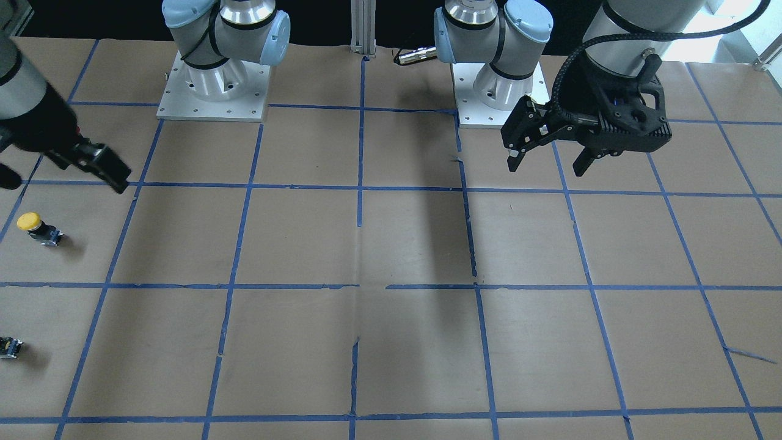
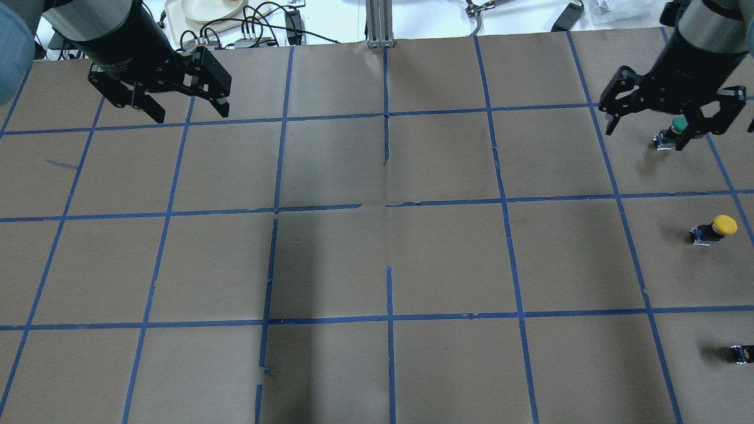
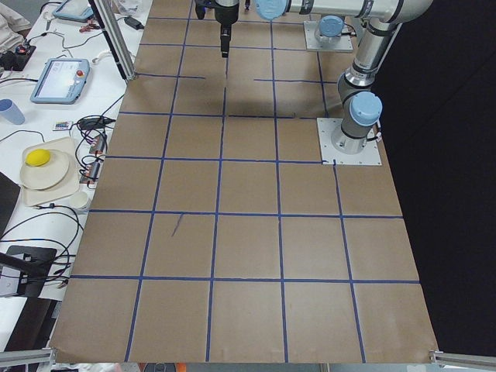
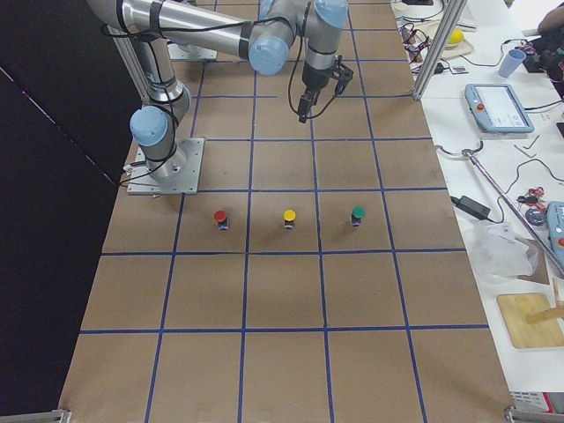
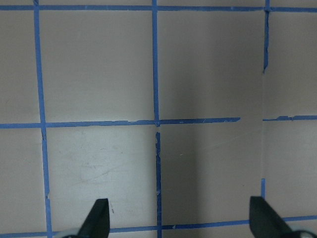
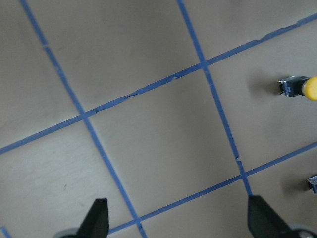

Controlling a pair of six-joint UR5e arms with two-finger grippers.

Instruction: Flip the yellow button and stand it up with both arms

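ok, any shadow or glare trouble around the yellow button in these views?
Overhead: yellow button evenly lit, just a small soft shadow beside it; a broad dark band crosses the middle of the table, clear of it. Front-facing: same band, blown-out glare top right. Right wrist: button sharp but cropped at the right edge.

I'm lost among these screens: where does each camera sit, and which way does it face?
Front: across the table, facing the robot; left gripper on its right.
Overhead: behind the robot, looking forward and down; right gripper on its right.
Left side: table's left end, looking along; left arm nearest.
Right side: right end; right arm nearest.
Left wrist: looks down at table; own fingertips.
Right wrist: looks down; own fingertips.
Shared: all but left side and left wrist show the yellow button.
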